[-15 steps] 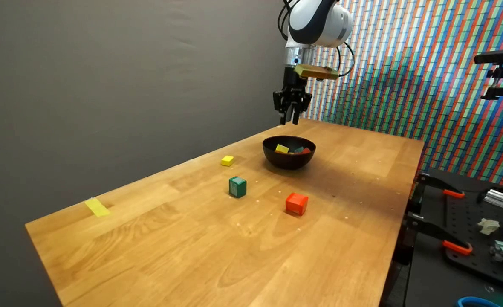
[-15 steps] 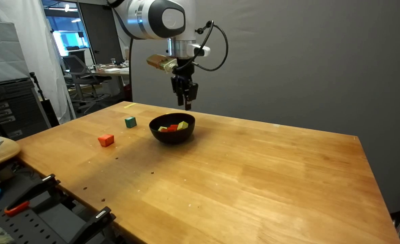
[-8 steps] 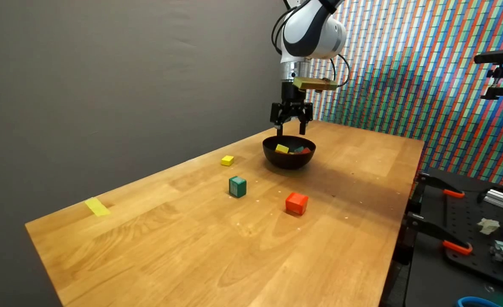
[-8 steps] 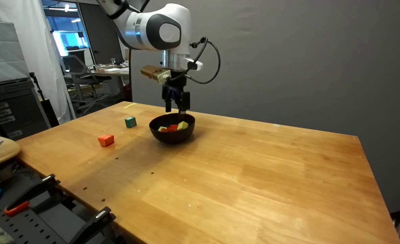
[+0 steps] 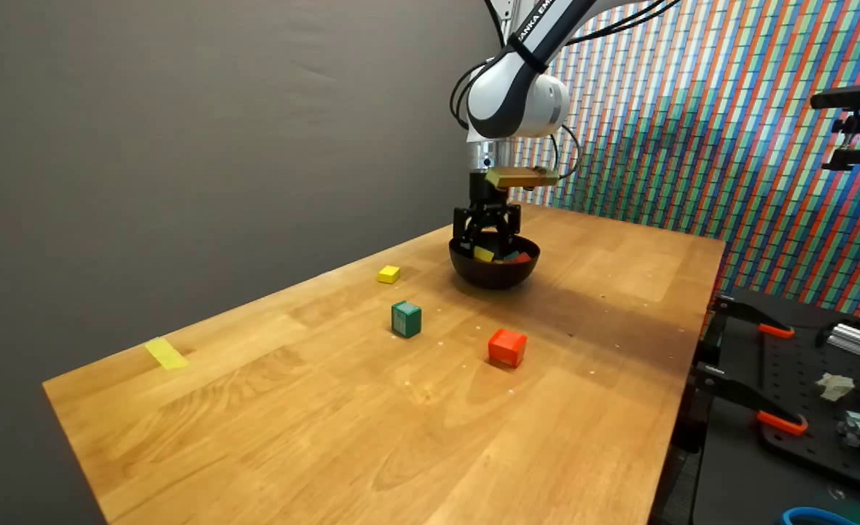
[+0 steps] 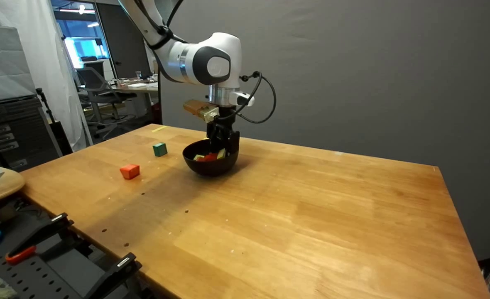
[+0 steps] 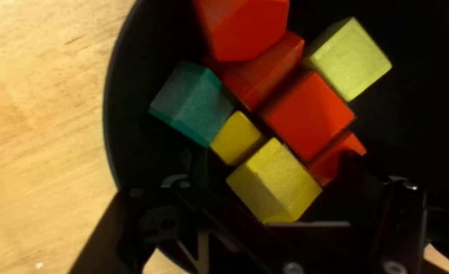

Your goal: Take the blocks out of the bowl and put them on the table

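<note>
Yellow block (image 7: 274, 182) is found between the parted jaws of the gripper (image 5: 486, 246) within the bowl (image 5: 494, 277), nothing being clamped. Presumably the gap is left for straddling it; other blocks (image 7: 310, 116) are heaped near the jaws.

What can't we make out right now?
Wrist view: uppermost red block, cut off by the top edge.
Wrist view: lowest red block, partly behind the claw.
Both exterior views: floor of the bowl, behind its near wall.
An exterior view: yellow block on the table, mostly behind the bowl.
</note>
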`<move>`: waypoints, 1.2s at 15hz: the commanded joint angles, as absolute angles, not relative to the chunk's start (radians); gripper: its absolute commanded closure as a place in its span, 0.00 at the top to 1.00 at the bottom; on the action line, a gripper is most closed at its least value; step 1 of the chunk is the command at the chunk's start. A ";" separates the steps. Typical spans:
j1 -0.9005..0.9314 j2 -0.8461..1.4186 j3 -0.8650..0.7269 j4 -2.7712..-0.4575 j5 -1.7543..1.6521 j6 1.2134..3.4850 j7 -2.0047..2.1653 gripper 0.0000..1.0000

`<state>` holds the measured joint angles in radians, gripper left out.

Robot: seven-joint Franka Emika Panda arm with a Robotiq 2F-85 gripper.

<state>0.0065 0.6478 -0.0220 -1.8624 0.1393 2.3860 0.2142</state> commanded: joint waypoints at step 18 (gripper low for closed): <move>-0.111 0.454 0.063 -1.955 0.325 2.471 0.065 0.26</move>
